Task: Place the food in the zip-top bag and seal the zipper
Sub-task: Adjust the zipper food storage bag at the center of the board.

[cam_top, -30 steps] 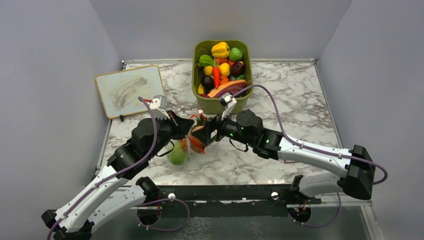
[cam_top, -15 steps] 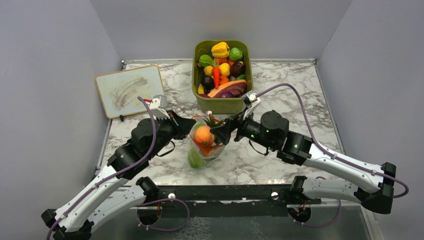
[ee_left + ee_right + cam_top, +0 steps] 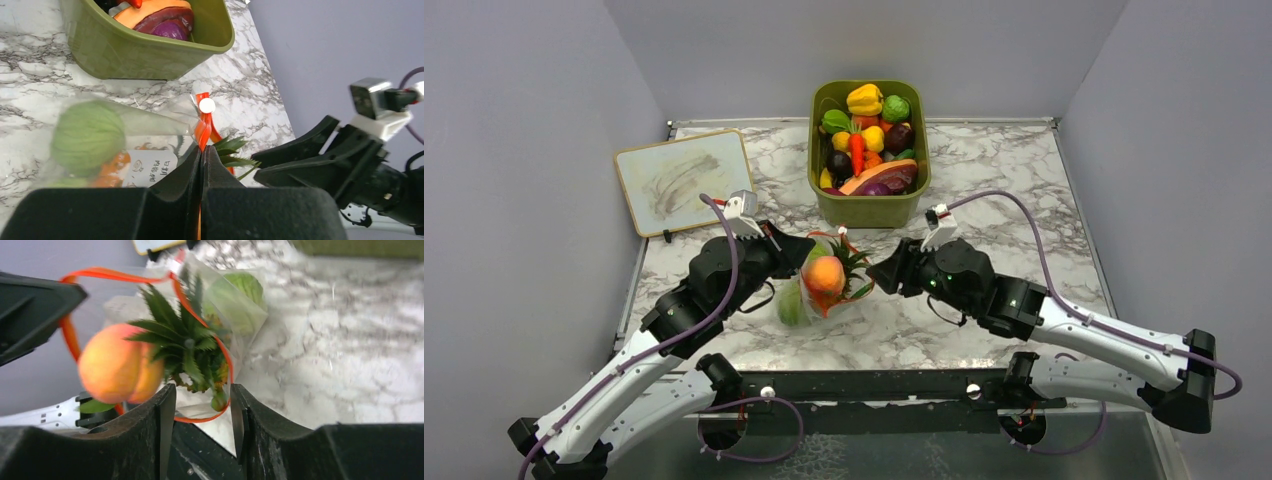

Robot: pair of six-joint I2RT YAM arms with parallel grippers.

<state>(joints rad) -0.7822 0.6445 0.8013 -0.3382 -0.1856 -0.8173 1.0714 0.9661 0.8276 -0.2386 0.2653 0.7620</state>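
Observation:
The clear zip-top bag hangs from my left gripper, which is shut on the orange-red zipper at the bag's mouth. Inside lie a light-green ball and the bumpy orange fruit, whose green leafy top sticks out of the mouth. The round orange-peach fruit sits at the open mouth. My right gripper stands just right of the bag with its jaws apart. The zipper's loop curves between their tips, gripped only by my left gripper.
An olive-green bin full of toy produce stands just behind the bag. A small whiteboard lies at the back left. Grey walls close in the marble table on three sides.
My right gripper drew back to the right from the orange-peach fruit at the bag's mouth and narrowed its jaws. The bag swung on the left gripper, which stayed shut.

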